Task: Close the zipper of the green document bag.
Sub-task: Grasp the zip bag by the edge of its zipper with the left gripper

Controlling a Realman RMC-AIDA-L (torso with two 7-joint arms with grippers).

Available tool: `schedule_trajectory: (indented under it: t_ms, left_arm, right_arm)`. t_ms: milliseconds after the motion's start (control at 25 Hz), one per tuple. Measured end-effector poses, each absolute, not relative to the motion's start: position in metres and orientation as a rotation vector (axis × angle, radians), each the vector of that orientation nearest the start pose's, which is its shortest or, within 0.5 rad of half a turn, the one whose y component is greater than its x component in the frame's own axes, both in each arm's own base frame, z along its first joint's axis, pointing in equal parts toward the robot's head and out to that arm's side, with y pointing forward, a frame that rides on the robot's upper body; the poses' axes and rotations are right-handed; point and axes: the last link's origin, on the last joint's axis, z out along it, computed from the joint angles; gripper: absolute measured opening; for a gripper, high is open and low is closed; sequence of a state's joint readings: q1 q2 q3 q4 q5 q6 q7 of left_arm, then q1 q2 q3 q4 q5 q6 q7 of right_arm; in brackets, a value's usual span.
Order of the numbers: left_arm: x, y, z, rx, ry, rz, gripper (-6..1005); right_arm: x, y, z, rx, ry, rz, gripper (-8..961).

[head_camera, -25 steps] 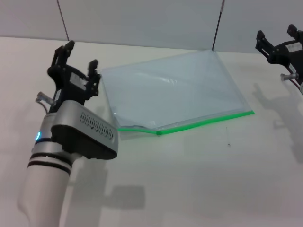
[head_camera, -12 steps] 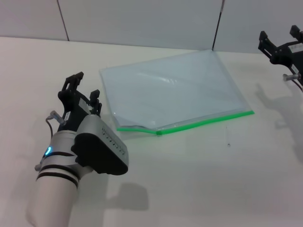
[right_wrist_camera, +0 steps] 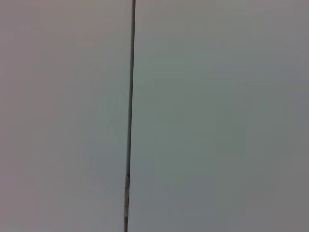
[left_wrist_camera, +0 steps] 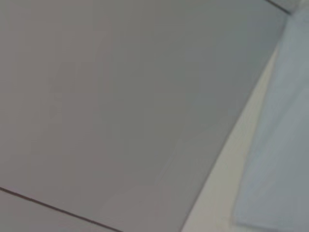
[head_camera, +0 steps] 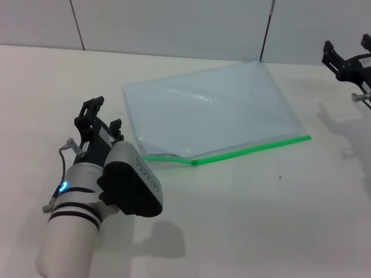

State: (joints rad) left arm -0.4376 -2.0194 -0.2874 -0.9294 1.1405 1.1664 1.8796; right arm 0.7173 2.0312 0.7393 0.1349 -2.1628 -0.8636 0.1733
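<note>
The green document bag [head_camera: 208, 113] lies flat mid-table, a translucent pale pouch. Its zipper [head_camera: 255, 146] runs as a bright green strip along the near long edge, with the slider tab [head_camera: 195, 162] toward the left end; left of the tab the strip gapes slightly. My left gripper [head_camera: 103, 116] stands open just left of the bag's near-left corner, nothing between its fingers. My right gripper [head_camera: 348, 49] is raised at the far right edge, away from the bag, open and empty. The left wrist view catches only a pale edge of the bag [left_wrist_camera: 285, 145].
The white table [head_camera: 243, 220] stretches around the bag. A grey panelled wall [head_camera: 174, 26] with dark seams stands behind it. The right wrist view holds only wall and one seam [right_wrist_camera: 129, 116].
My left arm has lowered, its gripper sinking toward the table to the left of the bag. The right gripper drifted further right. The bag has not moved.
</note>
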Motion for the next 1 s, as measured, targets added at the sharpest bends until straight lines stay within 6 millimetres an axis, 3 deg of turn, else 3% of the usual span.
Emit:
schedule_trajectory:
  t_ms: [240, 600, 1000]
  left_arm:
    - [-0.25, 0.3, -0.086, -1.684, 0.203, 0.438, 628]
    - [-0.255, 0.295, -0.105, -1.823, 0.243, 0.514, 627]
    - [-0.256, 0.293, -0.106, -1.837, 0.28, 0.563, 627]
  right_arm:
    - [0.282, 0.421, -0.012, -1.731, 0.55, 0.591, 867]
    - [0.285, 0.421, -0.009, -1.719, 0.557, 0.582, 867]
    - [0.292, 0.422, -0.008, -1.72, 0.574, 0.538, 867]
